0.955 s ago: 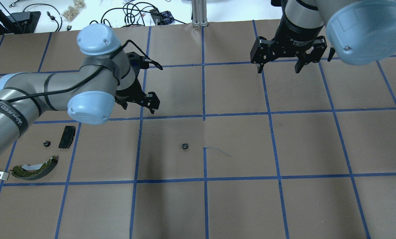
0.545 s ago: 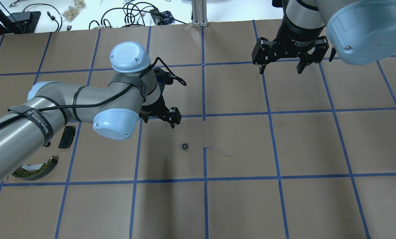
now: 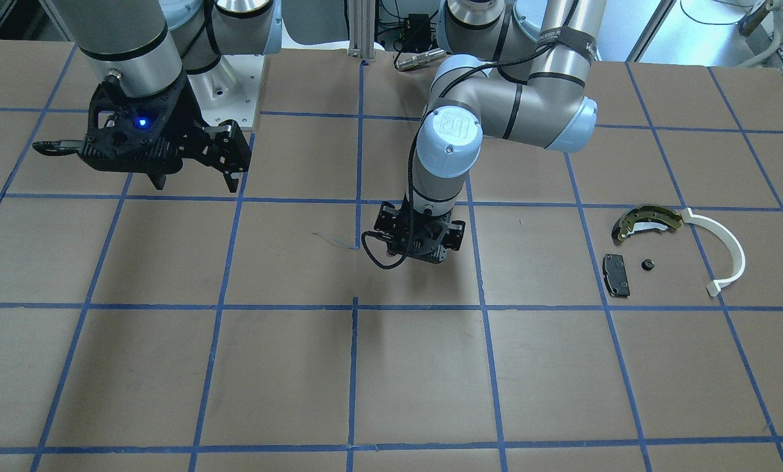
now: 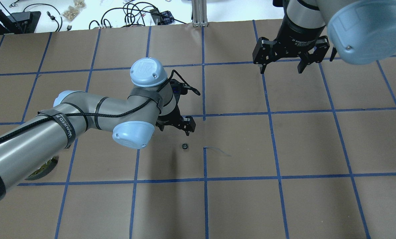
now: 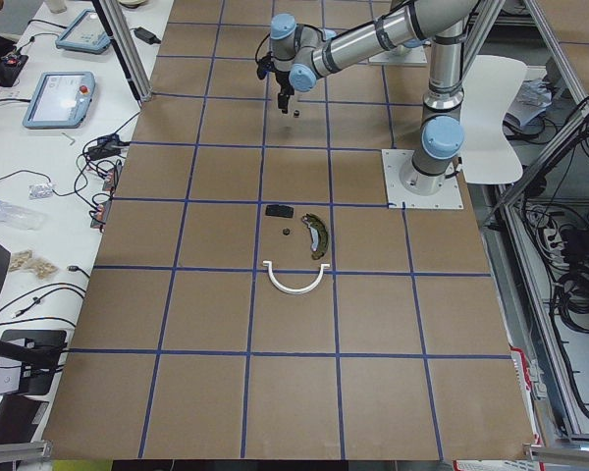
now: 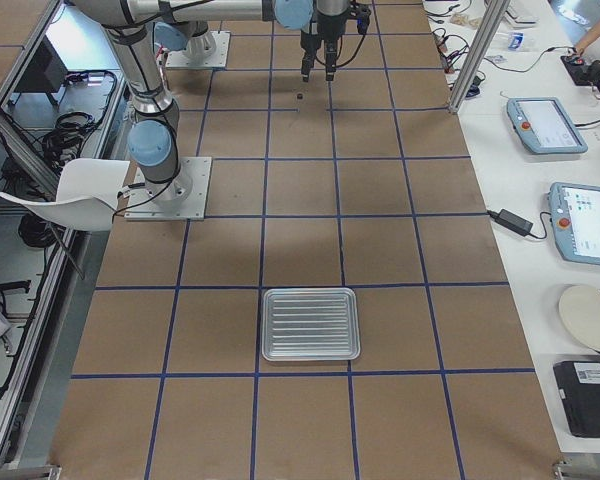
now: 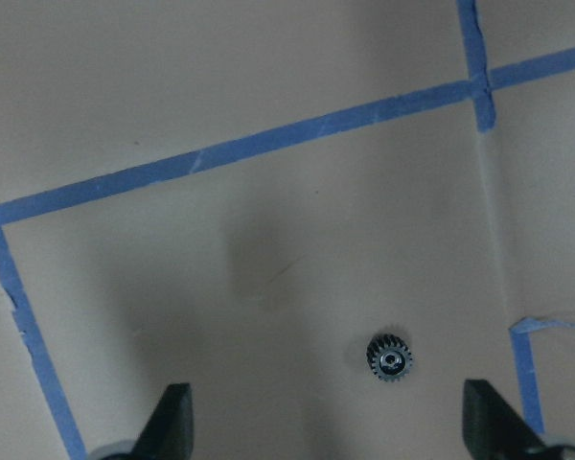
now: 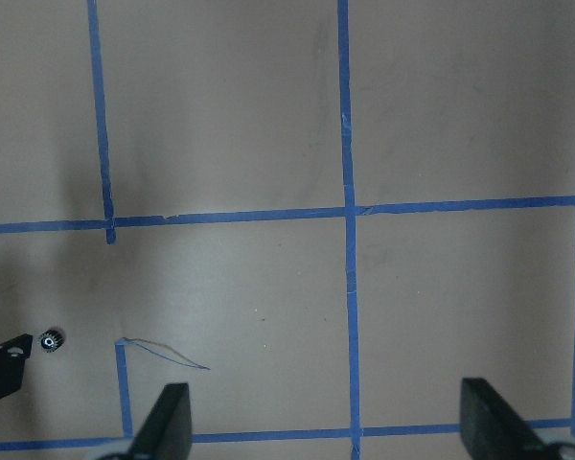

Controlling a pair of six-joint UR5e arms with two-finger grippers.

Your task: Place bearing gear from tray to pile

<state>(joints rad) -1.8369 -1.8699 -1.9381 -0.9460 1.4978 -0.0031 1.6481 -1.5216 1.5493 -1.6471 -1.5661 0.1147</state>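
Where the worktop (image 3: 562, 380) lies closest to the robot's base on its left side, the pile (image 5: 318, 235) sits loosely spread: an olive-gold brake shoe (image 3: 647, 221), a long white arc (image 3: 726, 252) touching the shoe's end, a black pad (image 3: 616, 274) and, just beside the pad, a small black part (image 3: 646, 265). Farther out, near the middle of the worktop, the bearing gear (image 4: 185, 146) lies flat on the brown paper by the end of a blue tape line (image 4: 204, 162), well apart from both the pile and the tray. Just beyond the gear hangs the left claw (image 7: 331, 431), pointing down, its fingers spread apart and gripping nothing; its wrist view shows the gear ahead of the fingertips, nearer one finger than the other. Off toward the robot's right, the ribbed silver tray (image 6: 310, 323) rests on the worktop. Farthest out, the right claw (image 4: 280, 69) hangs above the worktop with its fingers wide apart and nothing between them.
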